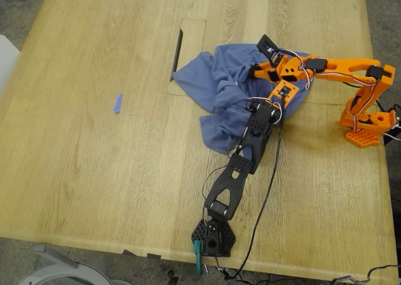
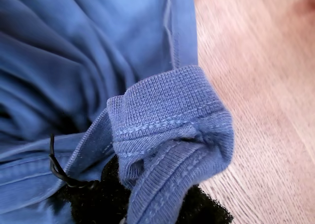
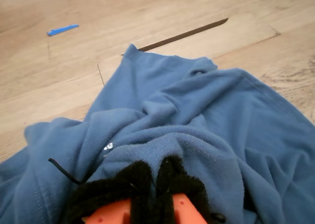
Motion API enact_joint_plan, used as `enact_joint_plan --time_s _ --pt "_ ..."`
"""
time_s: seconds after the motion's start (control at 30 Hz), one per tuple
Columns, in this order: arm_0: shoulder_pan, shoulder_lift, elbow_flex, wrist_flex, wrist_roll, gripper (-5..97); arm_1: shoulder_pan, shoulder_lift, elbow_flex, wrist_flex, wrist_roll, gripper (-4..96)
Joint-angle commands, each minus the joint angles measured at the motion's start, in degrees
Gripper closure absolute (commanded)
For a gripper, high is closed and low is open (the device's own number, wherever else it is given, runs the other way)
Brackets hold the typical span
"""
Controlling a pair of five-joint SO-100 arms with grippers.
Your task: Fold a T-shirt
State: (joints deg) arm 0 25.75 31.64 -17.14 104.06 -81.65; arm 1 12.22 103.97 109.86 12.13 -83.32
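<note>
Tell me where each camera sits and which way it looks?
Exterior view: above the table, looking down; both arms show.
First wrist view: on my first gripper, close on the T-shirt collar; black jaws show.
Second wrist view: on my second gripper, looking across the T-shirt toward the slot; black pads show.
Shared: T-shirt in all; scrap in exterior and second wrist views.

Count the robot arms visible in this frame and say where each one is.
2. An orange arm reaches in from the exterior view's right edge onto the T-shirt; a black arm reaches up from the table's near edge to the shirt.
</note>
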Motion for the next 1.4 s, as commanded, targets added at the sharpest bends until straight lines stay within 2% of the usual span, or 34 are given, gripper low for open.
enact_joint_plan --time_s 0.0,0.53,1.1,1.37 --pt "-1.8 14.4 -1.7 0.9 0.6 92 -1.0 4.2 -5.1 -0.2 -0.5 91.2" --pt "-2.6 24.3 -1.7 1.0 1.5 92 -4.0 4.4 -18.2 4.3 -1.8 91.2" --pt "-9.4 39.1 -1.8 0.8 2.2 92 -6.9 5.8 -36.1 12.1 -3.3 91.2" --pt "-9.8 43.2 -1.8 -1.7 2.5 92 -6.9 5.8 -43.0 11.2 -4.0 91.2"
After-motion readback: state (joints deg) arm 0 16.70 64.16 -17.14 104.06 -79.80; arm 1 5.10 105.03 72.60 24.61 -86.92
